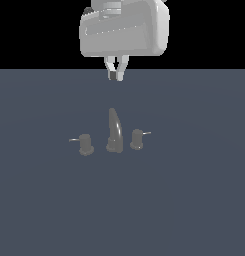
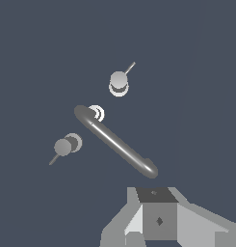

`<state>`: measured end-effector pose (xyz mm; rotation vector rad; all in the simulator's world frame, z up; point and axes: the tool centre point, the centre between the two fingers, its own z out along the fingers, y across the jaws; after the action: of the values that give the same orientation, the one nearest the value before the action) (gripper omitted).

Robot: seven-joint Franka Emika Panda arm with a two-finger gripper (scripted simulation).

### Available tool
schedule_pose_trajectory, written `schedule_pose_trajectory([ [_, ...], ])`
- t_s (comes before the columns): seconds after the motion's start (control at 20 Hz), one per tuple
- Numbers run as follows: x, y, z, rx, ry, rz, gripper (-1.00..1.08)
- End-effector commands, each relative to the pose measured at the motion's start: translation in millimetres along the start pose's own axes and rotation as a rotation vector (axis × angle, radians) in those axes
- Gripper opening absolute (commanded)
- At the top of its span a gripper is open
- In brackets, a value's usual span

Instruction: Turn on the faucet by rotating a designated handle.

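Note:
The faucet is a small dull-grey set on the floor: a tall curved spout [image 1: 114,131] between two short knobs. The designated handle [image 1: 137,139] stands on the exterior view's right of the spout, its thin pale lever [image 1: 146,133] pointing right. The twin knob [image 1: 85,144] has its lever pointing left. My gripper [image 1: 116,72] hangs high above the set, well clear of it, fingers shut with nothing between them. The wrist view looks down on the spout [image 2: 117,142], the designated handle [image 2: 119,82] and the twin knob [image 2: 64,146], with my gripper [image 2: 157,212] near the spout's tip.
A flat dark blue-grey floor [image 1: 194,200] spreads around the faucet. Nothing else stands on it. Black background lies beyond its far edge.

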<state>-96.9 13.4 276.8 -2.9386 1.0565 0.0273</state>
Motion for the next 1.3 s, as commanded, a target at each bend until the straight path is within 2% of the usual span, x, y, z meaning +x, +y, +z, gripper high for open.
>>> schedule_pose_trajectory([
  [0.0, 12.4, -7.0, 16.7, 0.001, 0.002, 0.054, -1.0],
  [0.65, 83.2, -30.1, 100.9, -0.001, 0.013, 0.326, -1.0],
  [1.25, 153.8, -32.4, 175.3, -0.004, 0.024, 0.576, -1.0],
])
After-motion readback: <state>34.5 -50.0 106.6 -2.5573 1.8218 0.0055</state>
